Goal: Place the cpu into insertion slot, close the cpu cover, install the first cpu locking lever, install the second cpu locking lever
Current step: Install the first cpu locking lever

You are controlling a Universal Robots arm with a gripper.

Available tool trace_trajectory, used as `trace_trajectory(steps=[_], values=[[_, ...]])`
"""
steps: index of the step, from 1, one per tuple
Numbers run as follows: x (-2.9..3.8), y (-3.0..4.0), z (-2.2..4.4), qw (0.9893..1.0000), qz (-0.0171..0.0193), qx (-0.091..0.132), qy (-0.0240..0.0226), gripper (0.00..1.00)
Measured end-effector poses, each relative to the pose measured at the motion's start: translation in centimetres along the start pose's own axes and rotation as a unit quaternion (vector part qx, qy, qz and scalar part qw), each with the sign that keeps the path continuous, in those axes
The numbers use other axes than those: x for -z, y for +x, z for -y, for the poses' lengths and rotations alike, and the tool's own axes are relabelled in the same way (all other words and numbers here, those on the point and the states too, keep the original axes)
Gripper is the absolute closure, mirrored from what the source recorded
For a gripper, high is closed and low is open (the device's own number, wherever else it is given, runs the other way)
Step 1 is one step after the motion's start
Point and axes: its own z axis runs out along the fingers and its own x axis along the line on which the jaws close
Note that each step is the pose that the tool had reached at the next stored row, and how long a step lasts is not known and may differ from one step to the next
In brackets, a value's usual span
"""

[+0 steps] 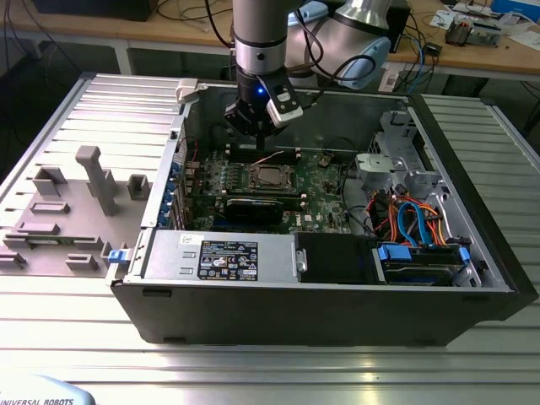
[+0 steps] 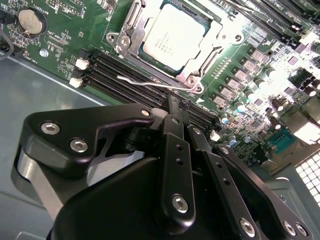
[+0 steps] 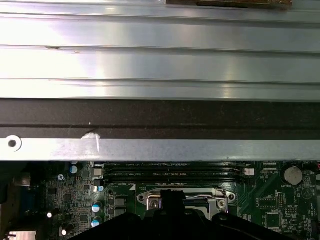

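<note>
The cpu (image 2: 172, 37) lies flat in the insertion slot (image 1: 268, 175) on the green board, its silver top showing. The cpu cover (image 2: 212, 42) lies down around it as a metal frame with a square window. A thin wire locking lever (image 2: 145, 82) runs along the socket's edge beside the black memory slots, and its hooked end is free. My gripper (image 2: 179, 107) hovers just off that side of the socket. Its black fingers (image 2: 172, 145) are together with nothing seen between them. In the exterior view the gripper (image 1: 253, 126) hangs inside the open case, above and behind the socket.
The open computer case (image 1: 472, 211) walls in the board. Black memory slots (image 2: 125, 75) lie between gripper and socket. A black card (image 1: 253, 208) sits in front of the socket, with coloured cables (image 1: 413, 221) on the exterior view's right. Grey fixtures (image 1: 93, 181) stand on the table outside.
</note>
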Motion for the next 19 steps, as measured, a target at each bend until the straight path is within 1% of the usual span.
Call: trace_trajectory(steps=[7,13,16,19], values=[[0.00,-0.01,0.00,1.0000,0.0000,0.000,0.0000,0.89],[-0.22,-0.50,-0.02,1.0000,-0.0001,0.001,-0.0001,0.89],[-0.38,-0.64,-0.09,1.0000,-0.0004,0.005,-0.0001,0.89],[-0.57,-0.97,-0.20,1.0000,-0.0007,0.009,0.0000,0.89]])
